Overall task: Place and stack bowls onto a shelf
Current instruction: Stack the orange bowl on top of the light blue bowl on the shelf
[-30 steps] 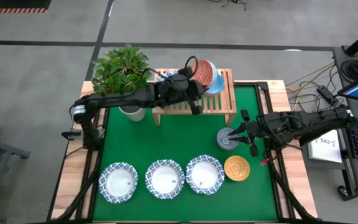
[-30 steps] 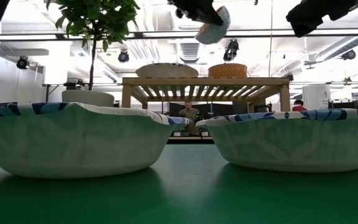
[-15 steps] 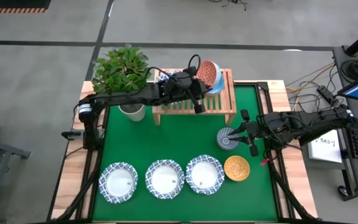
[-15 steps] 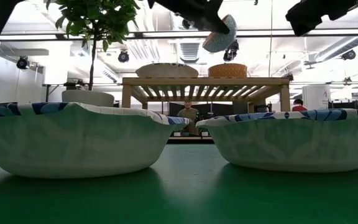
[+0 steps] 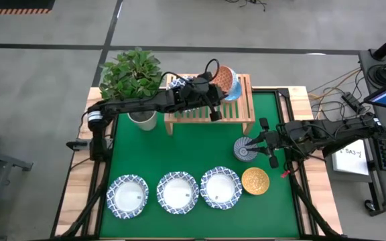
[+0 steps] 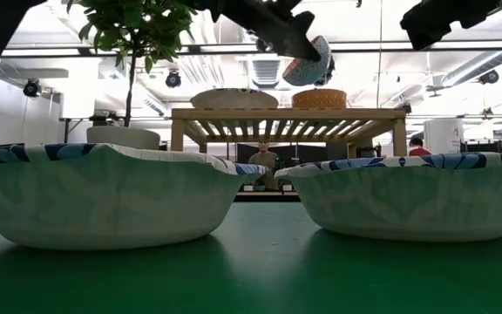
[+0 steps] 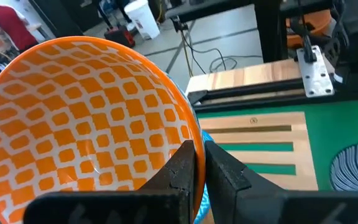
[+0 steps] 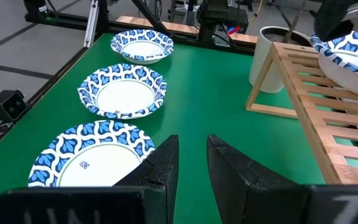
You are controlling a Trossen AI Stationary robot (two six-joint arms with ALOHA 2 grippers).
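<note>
Bowls: three white [image 5: 178, 193] on table, orange-red [image 7: 79, 118] in left gripper [image 7: 197, 163], right gripper [image 8: 190, 154] apparently narrow.

4 wide white bowls [image 5: 128, 196] — 4 smaller bowls [image 5: 254, 181] — 1 shelf [image 5: 240, 119], 1 plant [image 5: 131, 75].

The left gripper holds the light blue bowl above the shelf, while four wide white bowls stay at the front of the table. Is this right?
Not quite. The high view shows only three wide white bowls in the front row; a fourth already sits on the shelf. The left gripper does hold the light blue bowl above it.
</note>
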